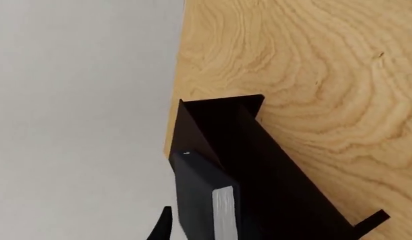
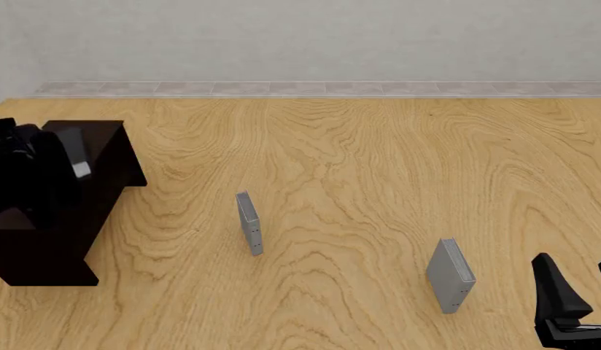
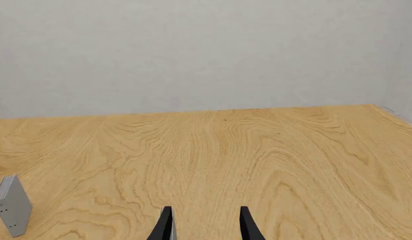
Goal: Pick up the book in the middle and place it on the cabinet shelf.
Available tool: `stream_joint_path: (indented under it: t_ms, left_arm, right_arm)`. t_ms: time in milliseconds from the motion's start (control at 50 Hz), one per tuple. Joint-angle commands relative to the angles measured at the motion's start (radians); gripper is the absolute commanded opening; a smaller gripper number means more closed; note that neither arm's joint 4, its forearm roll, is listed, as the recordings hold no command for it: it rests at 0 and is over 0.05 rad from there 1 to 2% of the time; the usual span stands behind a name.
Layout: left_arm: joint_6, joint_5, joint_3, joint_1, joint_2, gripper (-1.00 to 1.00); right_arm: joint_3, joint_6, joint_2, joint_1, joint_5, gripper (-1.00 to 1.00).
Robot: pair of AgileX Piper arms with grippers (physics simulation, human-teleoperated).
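The book (image 1: 196, 195) is black with white page edges. It sits upright between the fingers of my left gripper (image 1: 206, 217), which is open around it. One black finger (image 1: 163, 226) shows beside its cover; the other is hidden. The book rests on the dark cabinet shelf (image 1: 279, 175), near its end. In the front view the cabinet shelf (image 2: 47, 248) stands at the far left. My left gripper (image 2: 62, 157) is above its top, and the book's (image 2: 79, 169) white edge shows there. My right gripper (image 3: 204, 217) is open and holds nothing, low at the front right (image 2: 580, 284).
Two thin grey books stand upright on the wooden table (image 2: 378, 168): one left of the middle (image 2: 249, 223), one at the front right (image 2: 451, 275), also seen in the right wrist view (image 3: 11, 205). A pale wall (image 2: 300, 36) runs along the far edge.
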Motion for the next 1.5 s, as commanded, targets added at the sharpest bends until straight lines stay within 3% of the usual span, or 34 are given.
stream_joint_path:
  t_ms: [20, 260, 300, 360, 680, 740, 840, 1200, 1340, 1400, 1420, 1500]
  left_arm:
    - [-0.033, 0.049, 0.022, -0.032, -0.054, 1.0]
    - [-0.063, 0.099, 0.051, -0.044, -0.1, 1.0]
    - [-0.109, 0.112, 0.022, -0.071, -0.113, 1.0]
    - [-0.09, 0.104, 0.046, -0.063, -0.122, 1.0]
    - [-0.136, 0.169, 0.032, -0.076, -0.201, 1.0]
    - [-0.223, 0.231, -0.026, -0.116, -0.219, 1.0]
    - [-0.223, 0.237, -0.012, -0.116, -0.247, 1.0]
    - [-0.379, 0.276, -0.052, -0.174, -0.35, 1.0]
    - [-0.502, 0.294, -0.098, -0.192, -0.405, 1.0]
    - [-0.516, 0.293, -0.097, -0.191, -0.409, 1.0]
    - [-0.561, 0.305, -0.128, -0.191, -0.409, 1.0]
    - [-0.628, 0.316, -0.162, -0.199, -0.415, 1.0]
  right_arm:
    - [0.0, 0.0, 0.0, 0.0, 0.0, 1.0]
    - [0.0, 0.001, -0.001, 0.001, 0.0, 1.0]
    - [0.0, 0.001, 0.0, 0.0, 0.0, 1.0]
    - [0.0, 0.0, 0.0, 0.001, 0.0, 1.0]
    - [0.0, 0.0, 0.0, 0.001, 0.0, 1.0]
    - [0.0, 0.001, -0.001, 0.0, 0.0, 1.0]
    - [0.0, 0.001, -0.001, 0.0, 0.001, 1.0]
    - [0.0, 0.0, -0.002, 0.001, 0.001, 1.0]
    - [0.0, -0.002, -0.001, 0.002, 0.0, 1.0]
    - [0.0, -0.001, -0.002, 0.002, 0.001, 1.0]
    - [0.0, -0.002, -0.002, 0.002, 0.001, 1.0]
    - [0.0, -0.001, -0.004, 0.001, 0.002, 1.0]
